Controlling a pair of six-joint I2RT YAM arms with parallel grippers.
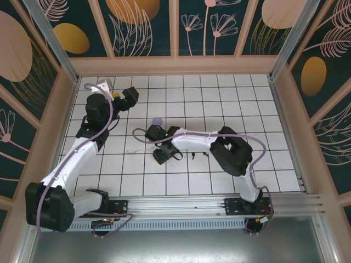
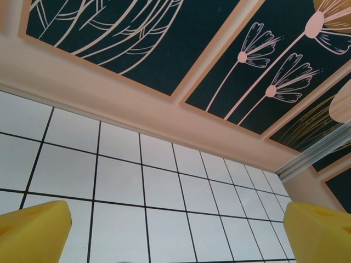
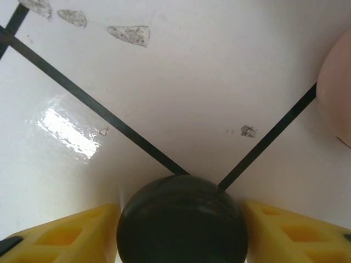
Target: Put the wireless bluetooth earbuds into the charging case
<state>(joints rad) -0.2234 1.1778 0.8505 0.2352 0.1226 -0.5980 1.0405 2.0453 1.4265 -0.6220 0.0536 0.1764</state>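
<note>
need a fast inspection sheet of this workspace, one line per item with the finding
surface: white tiled table, black grout, small scuff marks
job's things: black round case between the fingers of the right gripper; lilac round case by that wrist; pale pink rounded thing nearby; earbuds too small to tell
clutter: nothing seen
grippers: left gripper open, empty, aimed at the back wall; right gripper straddles the black case, contact unclear
cables: lilac cable looping along each arm
surroundings: dark floral wall panels, metal rail at near edge

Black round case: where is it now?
Black round case: right wrist view, bottom centre, on the white tiled table between the right gripper's yellow fingers; pale pink rounded object at right edge.
</note>
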